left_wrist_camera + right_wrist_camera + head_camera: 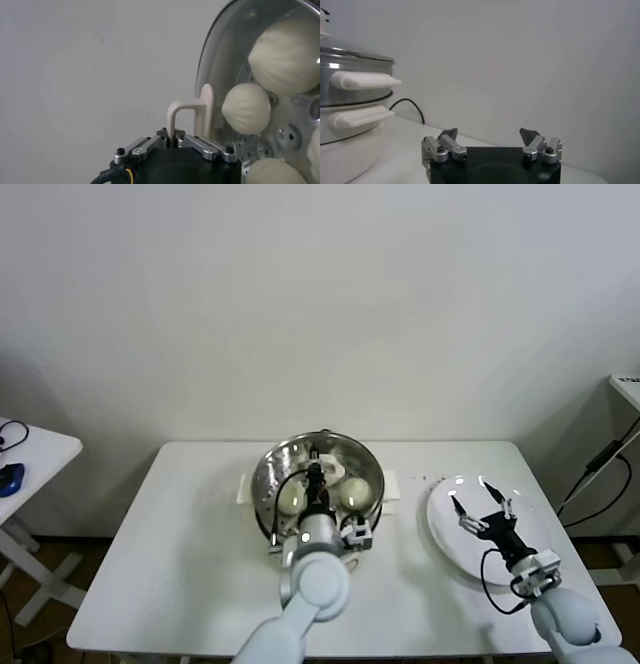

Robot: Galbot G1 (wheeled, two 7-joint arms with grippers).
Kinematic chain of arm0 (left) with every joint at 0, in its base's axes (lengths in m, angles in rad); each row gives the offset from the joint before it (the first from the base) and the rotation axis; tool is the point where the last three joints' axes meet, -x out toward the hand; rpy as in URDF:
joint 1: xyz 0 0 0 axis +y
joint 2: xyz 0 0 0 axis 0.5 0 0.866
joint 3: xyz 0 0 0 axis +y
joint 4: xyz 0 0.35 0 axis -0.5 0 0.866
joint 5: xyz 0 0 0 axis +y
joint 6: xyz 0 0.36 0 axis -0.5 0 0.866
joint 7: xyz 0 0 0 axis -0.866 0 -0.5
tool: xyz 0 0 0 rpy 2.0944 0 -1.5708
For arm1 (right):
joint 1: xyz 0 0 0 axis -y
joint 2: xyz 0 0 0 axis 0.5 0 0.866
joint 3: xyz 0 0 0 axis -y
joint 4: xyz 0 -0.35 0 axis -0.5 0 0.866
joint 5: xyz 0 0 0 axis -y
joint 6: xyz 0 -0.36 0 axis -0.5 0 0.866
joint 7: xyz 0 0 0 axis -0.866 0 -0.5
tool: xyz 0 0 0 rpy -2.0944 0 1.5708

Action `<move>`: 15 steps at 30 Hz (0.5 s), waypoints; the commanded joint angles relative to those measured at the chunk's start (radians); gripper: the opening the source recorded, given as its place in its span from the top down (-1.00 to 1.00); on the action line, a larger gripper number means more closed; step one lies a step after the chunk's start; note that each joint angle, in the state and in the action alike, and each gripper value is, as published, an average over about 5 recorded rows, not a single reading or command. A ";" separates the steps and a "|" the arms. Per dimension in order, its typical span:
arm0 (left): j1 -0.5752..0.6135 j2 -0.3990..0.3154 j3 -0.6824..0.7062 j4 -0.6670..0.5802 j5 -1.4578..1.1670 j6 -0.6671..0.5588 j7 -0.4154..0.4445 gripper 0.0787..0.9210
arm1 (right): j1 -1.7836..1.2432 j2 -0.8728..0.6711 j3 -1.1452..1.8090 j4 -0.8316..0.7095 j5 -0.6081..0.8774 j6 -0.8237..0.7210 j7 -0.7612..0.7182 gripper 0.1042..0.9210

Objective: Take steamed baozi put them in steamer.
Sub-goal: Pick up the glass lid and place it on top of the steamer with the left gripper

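Observation:
The steamer, a shiny steel pot with white side handles, stands at the table's middle and also shows in the right wrist view. Several cream-white baozi lie on its perforated tray. A round glass lid covers the pot, and the buns show through it. My left gripper is over the pot's centre, shut on the lid's cream handle. My right gripper hovers open over the white plate, with nothing between its fingers.
The plate lies on the table's right side and holds nothing. A black cable runs behind the steamer. A small side table with a blue object stands at the far left. A wall rises behind the table.

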 commanded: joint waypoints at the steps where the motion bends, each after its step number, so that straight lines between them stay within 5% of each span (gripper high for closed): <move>1: 0.005 -0.007 -0.002 0.006 0.001 0.046 0.002 0.82 | 0.002 0.002 -0.001 0.001 0.000 -0.001 -0.001 -0.76; 15: 0.004 0.002 -0.003 0.015 -0.011 0.045 -0.021 0.82 | 0.001 0.004 -0.001 0.002 0.002 -0.002 -0.013 -0.76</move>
